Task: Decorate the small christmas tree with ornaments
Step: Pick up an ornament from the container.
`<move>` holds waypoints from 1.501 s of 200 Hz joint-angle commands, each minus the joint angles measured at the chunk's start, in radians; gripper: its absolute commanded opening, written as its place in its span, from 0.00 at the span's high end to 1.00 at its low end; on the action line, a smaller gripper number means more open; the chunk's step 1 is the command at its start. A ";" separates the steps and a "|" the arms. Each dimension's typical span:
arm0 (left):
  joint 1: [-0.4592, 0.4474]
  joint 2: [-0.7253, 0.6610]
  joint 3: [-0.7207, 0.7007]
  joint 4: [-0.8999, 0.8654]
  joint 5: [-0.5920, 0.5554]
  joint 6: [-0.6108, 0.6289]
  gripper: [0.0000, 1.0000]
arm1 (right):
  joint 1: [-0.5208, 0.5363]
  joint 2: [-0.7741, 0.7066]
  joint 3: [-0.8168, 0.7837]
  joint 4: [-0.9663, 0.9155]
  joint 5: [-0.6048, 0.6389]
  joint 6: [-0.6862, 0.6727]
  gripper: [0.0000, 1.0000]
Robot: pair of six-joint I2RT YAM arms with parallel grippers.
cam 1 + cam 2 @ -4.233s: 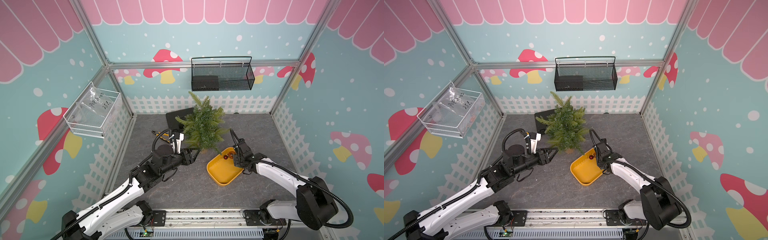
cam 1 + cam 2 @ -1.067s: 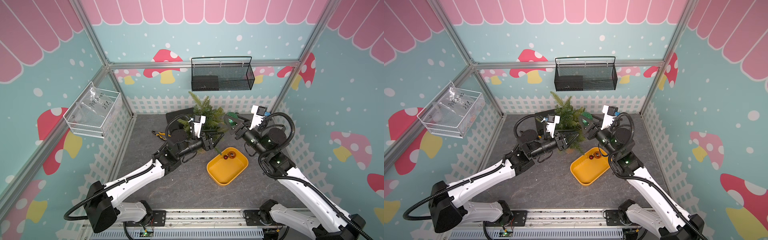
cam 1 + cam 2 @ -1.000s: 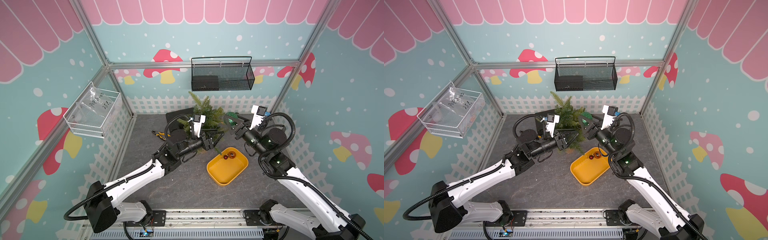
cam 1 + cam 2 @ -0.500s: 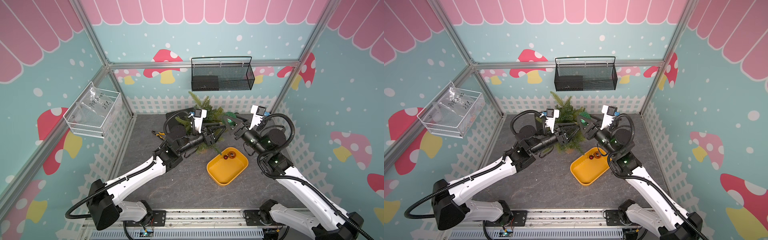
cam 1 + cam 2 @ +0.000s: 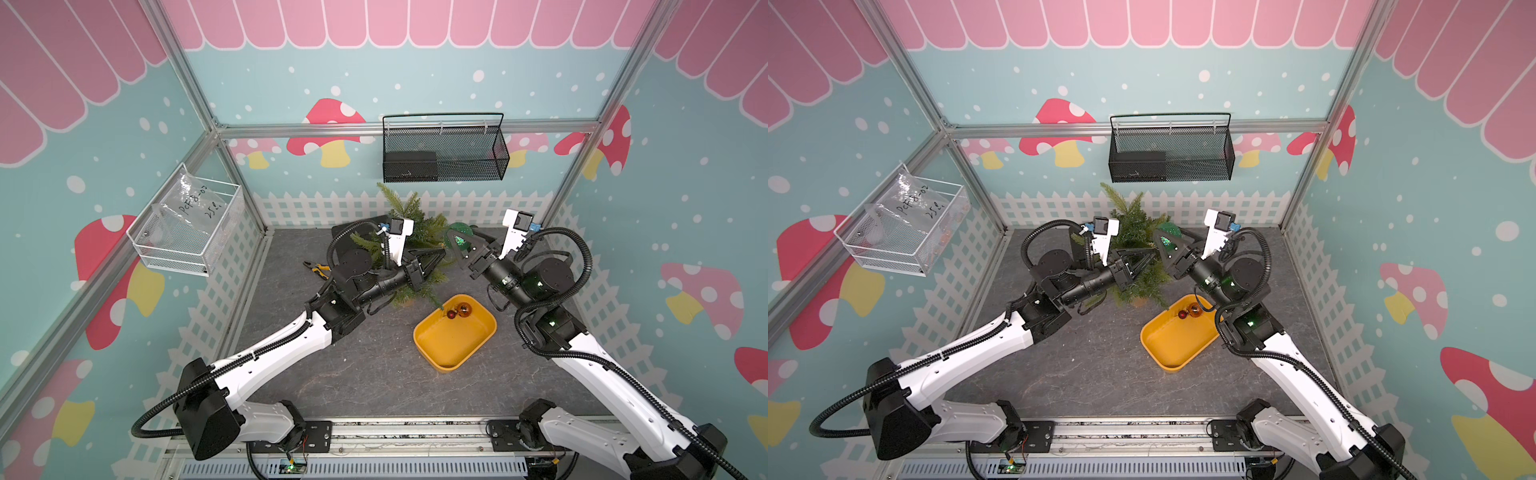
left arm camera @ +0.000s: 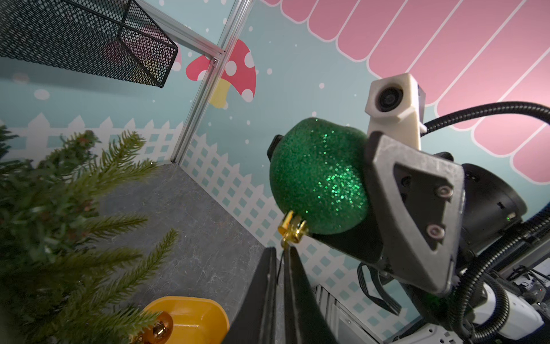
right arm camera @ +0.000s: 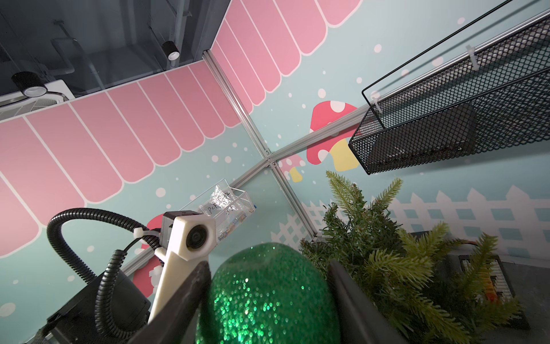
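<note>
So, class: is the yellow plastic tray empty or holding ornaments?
Holding ornaments: a shiny copper-orange ball and a smaller dark red ball lie at the far end of the yellow plastic tray; the rest is bare.

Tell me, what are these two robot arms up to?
They are decorating the small Christmas tree. The right pincer holds the glittery green ball up beside the tree, its gold cap facing the left pincer, which is shut on the ball's thin hanging thread. The copper-orange ball and the small dark red ball lie in the yellow tray, not yet hung.
</note>
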 commanded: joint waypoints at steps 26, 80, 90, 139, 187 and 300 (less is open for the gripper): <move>0.025 -0.042 -0.041 -0.006 -0.003 -0.004 1.00 | 0.002 -0.002 -0.006 0.046 0.005 -0.007 0.46; 0.051 -0.062 -0.042 -0.038 -0.004 0.005 1.00 | 0.002 0.023 -0.005 0.040 0.024 -0.039 0.46; 0.057 -0.067 -0.034 -0.052 -0.004 0.011 1.00 | 0.002 0.034 -0.001 0.042 0.029 -0.044 0.47; 0.103 -0.072 0.022 -0.160 -0.019 0.047 1.00 | 0.003 0.092 0.031 0.045 0.076 -0.101 0.47; 0.138 -0.041 0.084 -0.225 -0.016 0.064 1.00 | 0.003 0.137 0.051 0.058 0.138 -0.139 0.47; 0.147 0.064 0.174 -0.238 -0.013 0.065 1.00 | 0.002 0.196 0.082 0.101 0.199 -0.181 0.47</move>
